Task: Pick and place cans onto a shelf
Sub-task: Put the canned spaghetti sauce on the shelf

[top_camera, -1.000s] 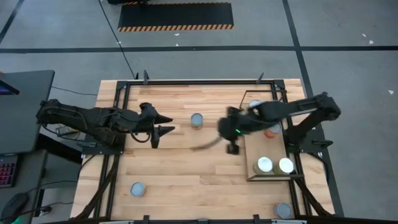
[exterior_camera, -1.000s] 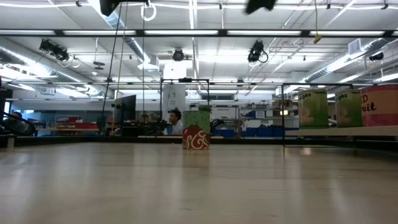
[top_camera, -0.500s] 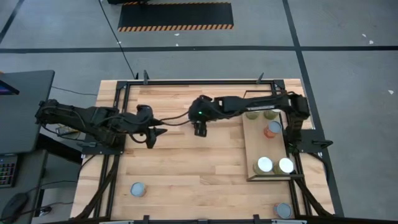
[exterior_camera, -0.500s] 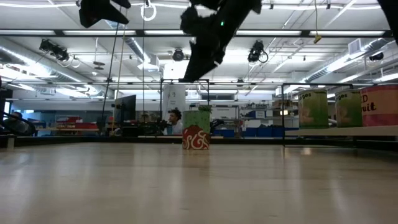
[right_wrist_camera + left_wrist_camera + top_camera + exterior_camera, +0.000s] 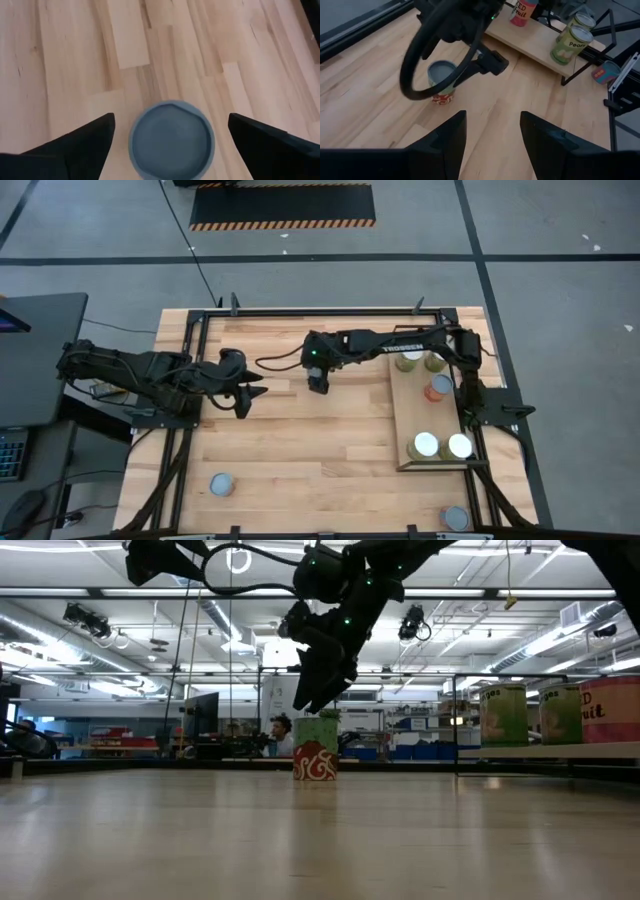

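**A:** Where is the right gripper (image 5: 318, 383) relative to the shelf (image 5: 407, 412)?

**B:** Well off it, out over the middle of the butcher-block table (image 5: 300, 450). From above the arm hides what lies beneath, but the right wrist view looks straight down on a can with a blue-grey round top (image 5: 172, 138), standing upright between the two fingers (image 5: 75, 145). The jaws are spread wide, one on each side of the can, not touching it.

**A:** Does the low view add anything?

**B:** It shows the gripper hanging just above that can, whose label is green over red with white swirls (image 5: 315, 749). It also shows the sides of three cans (image 5: 545, 713) on the shelf, raised above the table on a thin black frame.

**A:** And the shelf itself?

**B:** From above, two white-topped cans (image 5: 426, 445) stand at its near end, a blue-grey-topped one with an orange-red side (image 5: 438, 388) near the middle, and two olive ones (image 5: 434, 362) at the far end, partly under the right arm.

**A:** The left gripper (image 5: 243, 393)?

**B:** It waits over the table, far from the shelf, fingers (image 5: 442, 142) partly apart and empty. Its wrist view sees the right gripper over the can, plus a can labelled "Pears" (image 5: 570, 45) on the shelf.

**A:** Other cans?

**B:** One at the near left of the table (image 5: 222, 484), another off the shelf's near end (image 5: 455, 518).
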`<state>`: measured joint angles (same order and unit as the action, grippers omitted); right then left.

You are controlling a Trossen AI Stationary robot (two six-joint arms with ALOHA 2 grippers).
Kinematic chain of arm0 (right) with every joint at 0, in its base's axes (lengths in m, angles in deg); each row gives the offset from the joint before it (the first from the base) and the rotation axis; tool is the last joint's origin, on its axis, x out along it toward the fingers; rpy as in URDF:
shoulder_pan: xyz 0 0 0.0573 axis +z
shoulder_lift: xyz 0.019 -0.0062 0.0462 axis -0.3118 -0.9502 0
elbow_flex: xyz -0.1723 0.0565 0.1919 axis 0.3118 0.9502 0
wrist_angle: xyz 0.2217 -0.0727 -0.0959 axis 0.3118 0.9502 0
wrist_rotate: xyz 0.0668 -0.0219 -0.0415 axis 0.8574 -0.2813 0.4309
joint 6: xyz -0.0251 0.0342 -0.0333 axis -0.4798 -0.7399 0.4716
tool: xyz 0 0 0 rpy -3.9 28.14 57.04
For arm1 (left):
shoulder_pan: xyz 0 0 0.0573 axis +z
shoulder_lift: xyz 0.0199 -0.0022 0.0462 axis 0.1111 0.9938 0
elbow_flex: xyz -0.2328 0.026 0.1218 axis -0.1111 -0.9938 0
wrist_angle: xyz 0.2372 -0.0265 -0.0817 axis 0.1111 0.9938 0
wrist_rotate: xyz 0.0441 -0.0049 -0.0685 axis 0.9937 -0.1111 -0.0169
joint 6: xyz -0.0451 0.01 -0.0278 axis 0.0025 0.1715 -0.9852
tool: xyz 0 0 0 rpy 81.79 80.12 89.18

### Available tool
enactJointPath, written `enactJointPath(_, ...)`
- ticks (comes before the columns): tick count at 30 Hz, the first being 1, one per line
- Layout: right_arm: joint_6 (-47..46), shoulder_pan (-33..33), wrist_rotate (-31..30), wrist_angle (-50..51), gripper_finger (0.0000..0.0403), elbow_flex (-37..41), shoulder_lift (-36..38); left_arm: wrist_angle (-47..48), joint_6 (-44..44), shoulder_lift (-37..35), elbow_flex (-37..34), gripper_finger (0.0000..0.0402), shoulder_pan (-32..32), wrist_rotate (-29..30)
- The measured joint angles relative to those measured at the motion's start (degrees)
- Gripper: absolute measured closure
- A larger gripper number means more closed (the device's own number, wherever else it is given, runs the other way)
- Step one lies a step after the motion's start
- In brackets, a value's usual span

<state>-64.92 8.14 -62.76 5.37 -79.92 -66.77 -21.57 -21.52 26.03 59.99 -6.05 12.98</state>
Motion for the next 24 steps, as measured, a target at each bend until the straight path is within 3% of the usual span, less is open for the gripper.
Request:
enactJointPath(14,-2.3,-2.2,4.5,-3.6,0.0018,6.2,-0.1,-3.6,0.0,0.0,0.0,0.021,0.0,0.4)
enactJointPath(24,-7.0,-1.2,5.3,-12.3,0.0091,8.9,-0.1,-14.0,2.4,0.1,0.0,0.021,-2.6,0.0)
